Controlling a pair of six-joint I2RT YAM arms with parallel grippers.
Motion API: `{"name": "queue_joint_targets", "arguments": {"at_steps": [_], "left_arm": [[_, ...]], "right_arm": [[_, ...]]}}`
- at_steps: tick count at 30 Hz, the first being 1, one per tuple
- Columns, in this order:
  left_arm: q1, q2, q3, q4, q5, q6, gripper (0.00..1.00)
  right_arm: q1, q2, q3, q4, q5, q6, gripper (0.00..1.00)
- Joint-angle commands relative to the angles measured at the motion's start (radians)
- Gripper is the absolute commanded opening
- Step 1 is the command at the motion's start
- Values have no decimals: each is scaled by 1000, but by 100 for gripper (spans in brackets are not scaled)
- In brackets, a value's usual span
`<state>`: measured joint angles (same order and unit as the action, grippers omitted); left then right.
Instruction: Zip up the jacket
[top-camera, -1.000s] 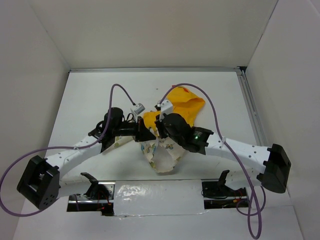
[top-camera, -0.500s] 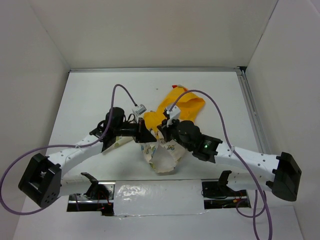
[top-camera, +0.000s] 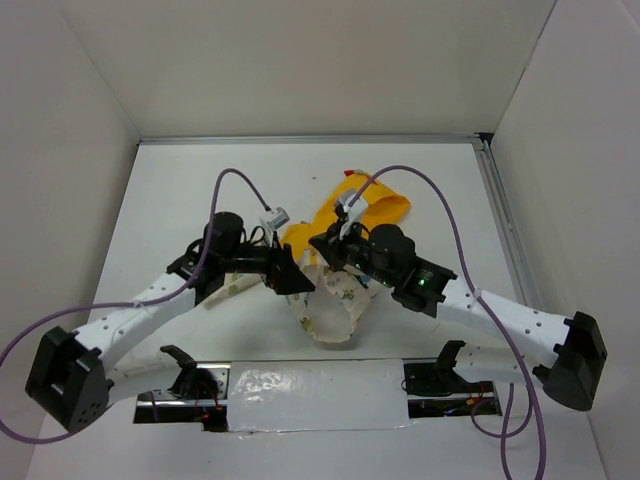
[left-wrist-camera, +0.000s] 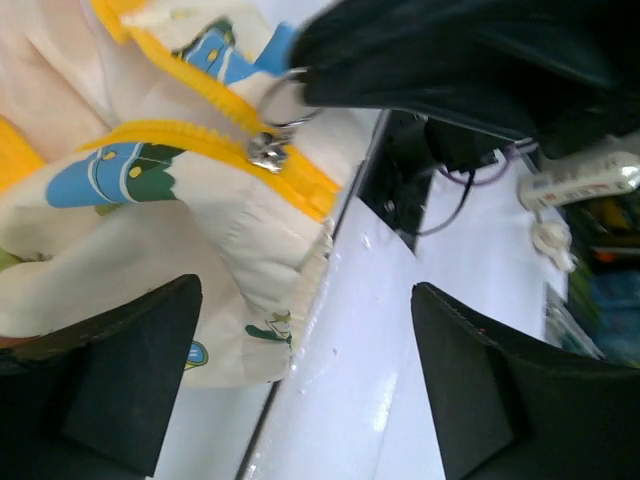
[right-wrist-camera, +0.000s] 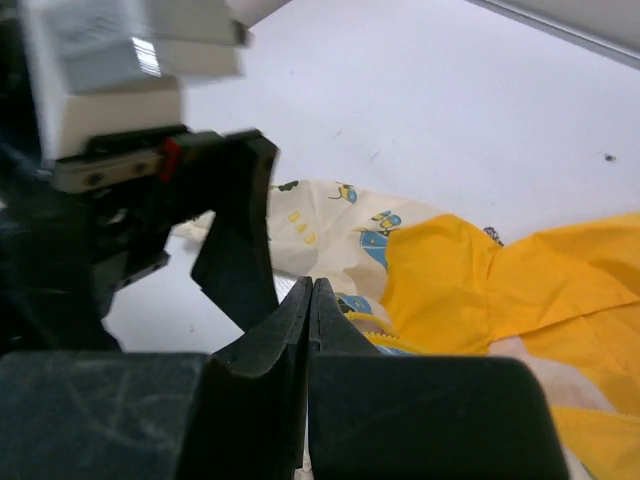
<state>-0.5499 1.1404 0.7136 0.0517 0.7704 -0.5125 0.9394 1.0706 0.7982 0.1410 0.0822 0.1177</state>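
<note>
**Right gripper pinches zipper pull, left gripper open beside it**

Both arms reach in from the near corners and meet over mid-desk. The left arm (top-camera: 150, 300) comes in low from the near-left corner. The left gripper (left-wrist-camera: 305, 300) is spread wide and grips nothing, with one finger over the cream fabric and the other over bare desk. The right arm (top-camera: 500, 315) comes from the near-right corner. The right gripper (right-wrist-camera: 310, 300) has its jaws pressed fully together. In the left wrist view its dark tip clamps the zipper pull ring (left-wrist-camera: 283, 100), just above the zipper slider (left-wrist-camera: 264, 150) on the yellow teeth.

The jacket (top-camera: 330, 305) lies bunched at mid-desk under both grippers. Its hood (top-camera: 378, 205) points toward the far-right corner.

The desk (top-camera: 180, 190) is white, with plain white walls (top-camera: 300, 70) on three sides. A metal rail (top-camera: 505, 230) runs along the far and right edges, and a shiny strip (top-camera: 310, 390) along the near edge. Purple cables (top-camera: 440, 220) loop off each arm.
</note>
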Motion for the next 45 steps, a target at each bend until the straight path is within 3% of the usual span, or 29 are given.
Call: {"name": "queue_joint_targets", "arguments": {"at_steps": [1,6,8,11,17,25,29,35,42,45], "left_arm": [[-12,-122,18,-42,-140,58,99],[-13,-252,64,-200,-339,-7,99],[-16,-280,61,-179,-260,-33,99],[-71,-314,-6,-12,-175,-11,98],[-177,-271,52,-47,-546,352,96],[-214,-257,64,22,-710,595,97],[-223,-223,58,74,-672,632,95],[-249,-176,32,135,-726,692,89],[-254,-205,1,149,-680,721,91],[-258,-148,14,152,-689,732,85]], "right_arm": [[-16,23,99,-107,-19,111,0],[-39,40,140,-176,-1,187,0],[-51,46,153,-195,-19,212,0],[-82,54,171,-222,-74,278,0],[-180,84,283,-363,-269,382,0],[-232,170,375,-440,-387,412,0],[-243,192,383,-431,-391,431,0],[-258,210,412,-434,-414,442,0],[-284,249,437,-439,-438,451,0],[-287,252,435,-426,-452,462,0]]}}
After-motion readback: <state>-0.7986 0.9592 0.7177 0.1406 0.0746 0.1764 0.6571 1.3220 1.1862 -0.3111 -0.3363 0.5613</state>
